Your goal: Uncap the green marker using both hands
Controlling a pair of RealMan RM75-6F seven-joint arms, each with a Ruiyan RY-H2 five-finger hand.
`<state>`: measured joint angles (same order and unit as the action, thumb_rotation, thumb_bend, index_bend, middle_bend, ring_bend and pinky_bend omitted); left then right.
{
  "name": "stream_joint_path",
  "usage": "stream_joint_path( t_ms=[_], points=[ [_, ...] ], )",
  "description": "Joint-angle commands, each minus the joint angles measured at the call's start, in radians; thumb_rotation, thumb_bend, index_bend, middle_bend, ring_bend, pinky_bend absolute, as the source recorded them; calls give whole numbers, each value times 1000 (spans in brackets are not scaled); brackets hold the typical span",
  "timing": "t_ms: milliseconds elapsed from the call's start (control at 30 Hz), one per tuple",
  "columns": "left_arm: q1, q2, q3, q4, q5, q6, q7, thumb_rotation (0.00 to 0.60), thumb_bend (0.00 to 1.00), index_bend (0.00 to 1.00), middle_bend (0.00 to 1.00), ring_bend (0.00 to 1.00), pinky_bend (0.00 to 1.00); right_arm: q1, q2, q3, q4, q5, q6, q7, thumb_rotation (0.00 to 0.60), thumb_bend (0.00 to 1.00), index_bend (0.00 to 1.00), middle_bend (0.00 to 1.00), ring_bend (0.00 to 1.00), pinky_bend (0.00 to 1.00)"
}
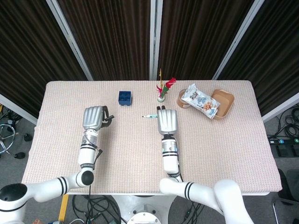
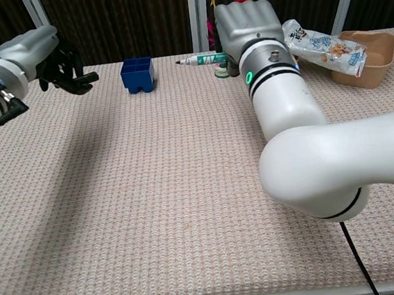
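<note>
Over the table, I hold the green marker in my right hand, its bare tip pointing left, while my left hand, well apart to the left, pinches a small dark piece that looks like the cap.

Beige woven table seen from chest height. At left, left hand raised, dark fingers curled around a small dark cap. At right, right hand gripping uncapped green marker, tip pointing left. Between them, blue block. Far right, snack bag lying across tan tray.
</note>
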<state>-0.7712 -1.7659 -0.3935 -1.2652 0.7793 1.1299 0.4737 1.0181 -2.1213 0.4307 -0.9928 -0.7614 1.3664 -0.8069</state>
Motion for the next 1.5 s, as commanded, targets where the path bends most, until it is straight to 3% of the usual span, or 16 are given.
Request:
stream_joint_path(
  t_ms=[33, 267, 500, 600, 667, 767, 833, 933, 1133, 1300, 1400, 1467, 1500],
  points=[
    [27, 25, 8, -12, -11, -13, -25, 600, 354, 681, 714, 652, 672, -87, 89, -16, -131, -17, 48, -23, 600, 351, 754, 665, 924, 993],
    [96, 47, 78, -77, 13, -30, -96, 600, 347, 676, 705, 648, 672, -234, 190, -104, -338, -14, 105, -58, 600, 348, 755, 663, 924, 993],
    [134, 46, 130, -78, 38, -67, -151, 600, 334, 646, 673, 617, 666, -317, 247, -163, -432, -33, 123, -55, 600, 342, 759, 655, 924, 993],
    [146, 47, 146, -71, 50, -91, -182, 600, 320, 595, 617, 563, 619, -335, 260, -175, -450, -39, 117, -57, 600, 328, 759, 647, 924, 993],
    [152, 56, 150, -72, 53, -119, -208, 600, 259, 517, 521, 470, 537, -344, 268, -179, -463, -30, 101, -61, 600, 289, 729, 621, 922, 993],
    [158, 68, 159, -64, 95, -134, -249, 600, 176, 407, 399, 359, 430, -354, 290, -183, -490, -6, 72, -82, 600, 153, 604, 535, 912, 993],
    [162, 73, 163, -61, 118, -134, -265, 600, 152, 360, 360, 320, 389, -358, 300, -182, -507, 16, 59, -102, 600, 86, 488, 461, 902, 991],
    [168, 81, 162, -60, 148, -123, -288, 600, 134, 329, 328, 296, 343, -361, 314, -177, -534, 43, 50, -130, 600, 46, 392, 381, 894, 984],
    [187, 115, 145, -97, 168, -81, -305, 600, 123, 322, 324, 295, 320, -386, 358, -173, -615, 11, 97, -119, 600, 36, 364, 355, 893, 981],
    [226, 177, 140, -175, 222, 24, -291, 600, 100, 322, 324, 294, 288, -449, 482, -180, -779, -102, 195, -62, 600, 27, 363, 356, 889, 979],
    [259, 224, 161, -217, 276, 86, -278, 600, 88, 322, 319, 275, 248, -494, 616, -213, -880, -198, 211, -14, 600, 26, 361, 355, 831, 934],
    [286, 251, 182, -237, 313, 132, -264, 600, 77, 319, 311, 258, 224, -525, 731, -255, -928, -265, 198, 11, 600, 26, 364, 348, 674, 820],
    [299, 262, 194, -244, 328, 153, -257, 600, 69, 313, 303, 245, 212, -537, 783, -279, -943, -289, 180, 21, 600, 26, 359, 329, 559, 715]
  ],
)
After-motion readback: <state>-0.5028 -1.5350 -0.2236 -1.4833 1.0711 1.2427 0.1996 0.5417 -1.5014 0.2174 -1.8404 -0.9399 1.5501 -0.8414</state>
